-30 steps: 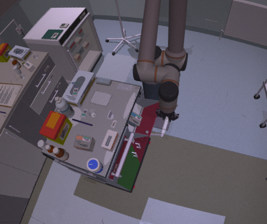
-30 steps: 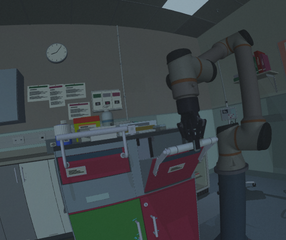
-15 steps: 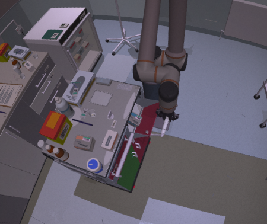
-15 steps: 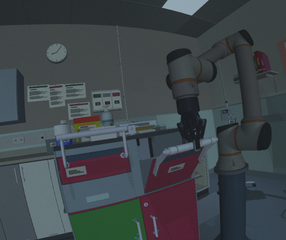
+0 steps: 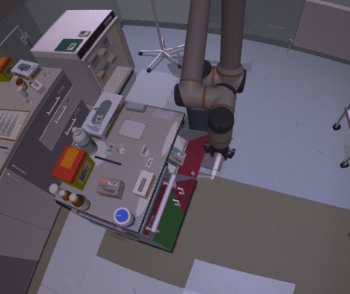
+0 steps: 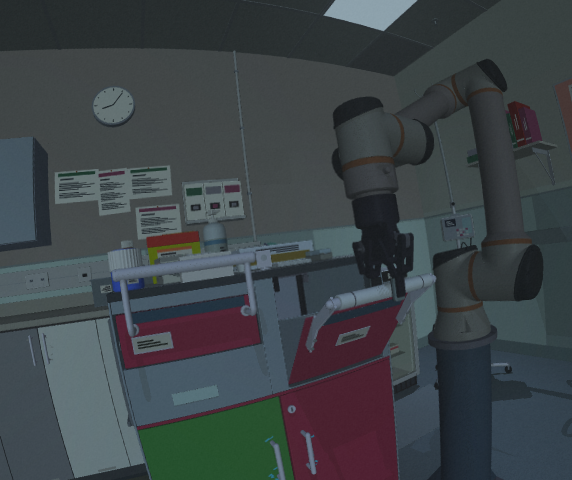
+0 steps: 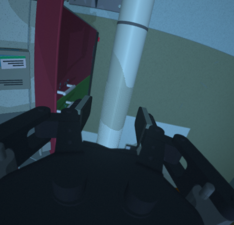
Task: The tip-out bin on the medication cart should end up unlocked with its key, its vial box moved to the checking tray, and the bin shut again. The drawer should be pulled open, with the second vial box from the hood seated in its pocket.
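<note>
The red tip-out bin [image 6: 346,338] on the cart's right side is tilted open, its front leaning outward. Its white bar handle [image 6: 379,293] [image 7: 123,81] runs along the top edge. A vial box [image 5: 178,154] with a green stripe sits inside the bin. My gripper [image 6: 394,284] [image 7: 113,120] [image 5: 217,165] is open and straddles the handle near its right end, holding nothing. The drawer [image 6: 185,330] on the cart's left is shut, with its own white bar handle [image 6: 183,266]. A tray outline [image 5: 132,128] marks the cart top.
The bin's red front [image 7: 47,62] stands close to my left finger. The cart top carries a red-yellow sharps box [image 5: 72,166], bottles [image 5: 76,199], a blue-lidded jar [image 5: 124,216] and small boxes [image 5: 110,186]. A glass-fronted hood [image 5: 84,46] stands behind the cart.
</note>
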`<state>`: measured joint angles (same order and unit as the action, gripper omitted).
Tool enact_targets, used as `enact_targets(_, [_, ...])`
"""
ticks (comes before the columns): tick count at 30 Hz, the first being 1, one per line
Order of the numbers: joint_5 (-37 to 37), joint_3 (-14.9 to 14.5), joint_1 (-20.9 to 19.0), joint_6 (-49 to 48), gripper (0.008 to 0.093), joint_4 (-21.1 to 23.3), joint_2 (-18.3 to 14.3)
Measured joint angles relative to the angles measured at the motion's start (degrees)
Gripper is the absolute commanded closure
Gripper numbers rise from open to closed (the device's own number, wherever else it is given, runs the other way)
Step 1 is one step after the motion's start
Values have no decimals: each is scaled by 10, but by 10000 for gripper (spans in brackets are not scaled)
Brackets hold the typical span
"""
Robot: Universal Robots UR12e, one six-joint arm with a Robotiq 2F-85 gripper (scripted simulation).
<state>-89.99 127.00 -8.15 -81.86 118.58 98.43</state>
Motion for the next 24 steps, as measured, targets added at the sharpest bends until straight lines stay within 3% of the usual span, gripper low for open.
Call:
enact_targets(12, [0, -2, 0, 0, 434, -5, 2])
enact_targets(24, [0, -39, 0, 0, 434, -65, 27])
